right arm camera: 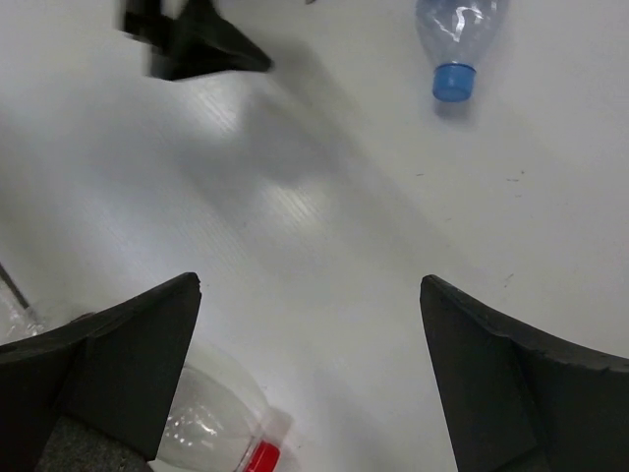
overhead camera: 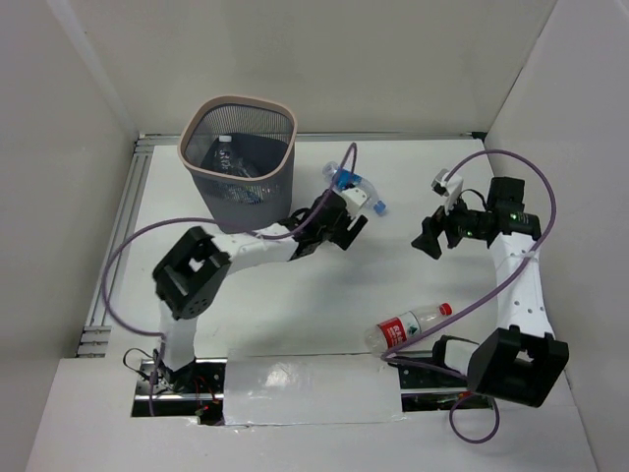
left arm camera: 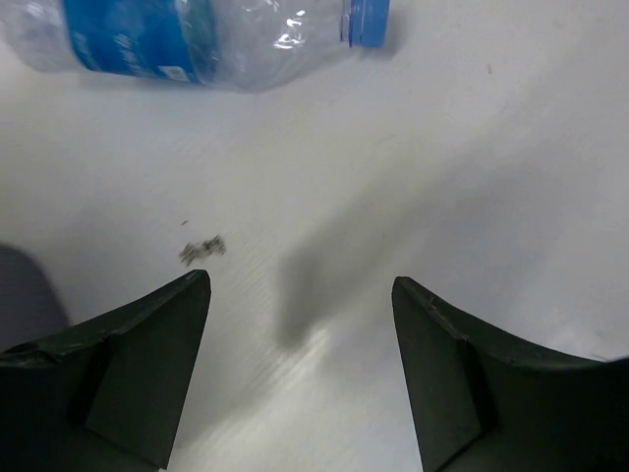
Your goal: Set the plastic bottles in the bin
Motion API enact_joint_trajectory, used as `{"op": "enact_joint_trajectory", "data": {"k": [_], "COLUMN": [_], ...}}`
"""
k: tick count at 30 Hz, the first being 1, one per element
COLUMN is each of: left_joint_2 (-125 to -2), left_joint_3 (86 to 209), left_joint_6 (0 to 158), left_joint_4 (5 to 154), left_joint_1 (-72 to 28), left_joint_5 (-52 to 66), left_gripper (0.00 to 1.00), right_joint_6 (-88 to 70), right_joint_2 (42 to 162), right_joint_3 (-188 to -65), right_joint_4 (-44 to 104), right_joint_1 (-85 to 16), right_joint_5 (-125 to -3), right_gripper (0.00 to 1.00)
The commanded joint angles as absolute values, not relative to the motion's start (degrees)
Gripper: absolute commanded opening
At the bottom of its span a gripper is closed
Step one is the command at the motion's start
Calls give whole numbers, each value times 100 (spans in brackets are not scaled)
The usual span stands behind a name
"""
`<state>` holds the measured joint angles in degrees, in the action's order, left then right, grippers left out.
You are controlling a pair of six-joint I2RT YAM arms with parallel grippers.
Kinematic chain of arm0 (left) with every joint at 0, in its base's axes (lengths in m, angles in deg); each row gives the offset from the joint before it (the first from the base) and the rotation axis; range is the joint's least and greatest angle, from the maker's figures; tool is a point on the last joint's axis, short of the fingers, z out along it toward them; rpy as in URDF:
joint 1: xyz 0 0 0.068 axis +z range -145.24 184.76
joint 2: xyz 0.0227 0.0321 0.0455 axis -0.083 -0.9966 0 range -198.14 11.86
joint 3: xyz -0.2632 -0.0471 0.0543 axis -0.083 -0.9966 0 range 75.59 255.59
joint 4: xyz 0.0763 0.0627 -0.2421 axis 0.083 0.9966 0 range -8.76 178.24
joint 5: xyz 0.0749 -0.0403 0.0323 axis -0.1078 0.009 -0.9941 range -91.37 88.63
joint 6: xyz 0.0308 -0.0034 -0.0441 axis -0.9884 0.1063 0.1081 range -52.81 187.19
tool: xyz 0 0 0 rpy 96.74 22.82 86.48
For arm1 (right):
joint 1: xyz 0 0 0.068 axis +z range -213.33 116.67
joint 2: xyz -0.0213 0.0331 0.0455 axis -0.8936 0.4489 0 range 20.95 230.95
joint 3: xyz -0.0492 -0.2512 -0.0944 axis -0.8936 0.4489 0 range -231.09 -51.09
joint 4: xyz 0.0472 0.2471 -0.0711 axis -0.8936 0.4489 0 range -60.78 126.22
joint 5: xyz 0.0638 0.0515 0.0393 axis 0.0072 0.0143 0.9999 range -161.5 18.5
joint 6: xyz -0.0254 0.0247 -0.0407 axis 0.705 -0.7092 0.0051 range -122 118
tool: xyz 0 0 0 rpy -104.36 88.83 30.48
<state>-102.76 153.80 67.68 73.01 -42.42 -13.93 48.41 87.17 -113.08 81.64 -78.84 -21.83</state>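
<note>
In the left wrist view the blue-label bottle [left arm camera: 197, 39] lies on its side at the upper left, cut off by the top and left edges. The right wrist view shows only its neck and blue cap, at the upper right. There the red-label bottle [right arm camera: 221, 423] sits at the lower left, partly hidden behind one finger and cut by the bottom edge. The dark shape at the upper left of that frame is the left gripper, blurred.

The bin [overhead camera: 239, 101] stands at the upper left of the top view. Clear bottles [overhead camera: 226, 155] lie inside it, one with a pale cap. How many there are is hard to make out through the mesh.

On the table [overhead camera: 295, 315] the blue-label bottle lies just right of the bin, and the red-label one lies at the lower centre right.

The left gripper [overhead camera: 346, 224] is spread wide just below the blue-label bottle, with only bare table between its fingers. The right gripper [overhead camera: 429, 236], at centre right, also stands wide and holds nothing.
</note>
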Motion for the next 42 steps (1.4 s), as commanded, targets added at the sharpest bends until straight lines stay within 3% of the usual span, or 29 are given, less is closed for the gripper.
{"op": "enact_joint_trajectory", "data": {"k": [1,6,9,14,19,30,42], "left_joint_2": [-8897,-7228,-6269,-5266,-4441,-4157,-4518], "left_joint_3": [14961,13540,12834,11877,11356,11215,11320], "left_joint_6": [7473,8002,8072,8545,9249,9830,9777], "left_joint_4": [7490,7816,8018,8448,8774,9258,9188], "left_joint_1": [-4305,-4647,-4980,-5508,-6080,-6327,-6327], "left_joint_5": [-1385,-1061,-929,-1147,-1613,-1948,-1886], "left_gripper": [87,87,87,87,87,87,87], "right_joint_6": [4425,3037,2271,1199,1145,1777,2067], "right_joint_2": [8914,10195,11091,12228,13133,14557,15033], "right_joint_3": [-11244,-11953,-12637,-13580,-14353,-15285,-15454], "right_joint_4": [6765,6157,5998,5498,5295,5119,5005], "right_joint_1": [-7757,-6722,-6027,-5578,-5428,-5076,-5023], "right_joint_5": [-2368,-3070,-4105,-4907,-5366,-5954,-6210], "right_gripper": [99,99,99,99,99,99,96]}}
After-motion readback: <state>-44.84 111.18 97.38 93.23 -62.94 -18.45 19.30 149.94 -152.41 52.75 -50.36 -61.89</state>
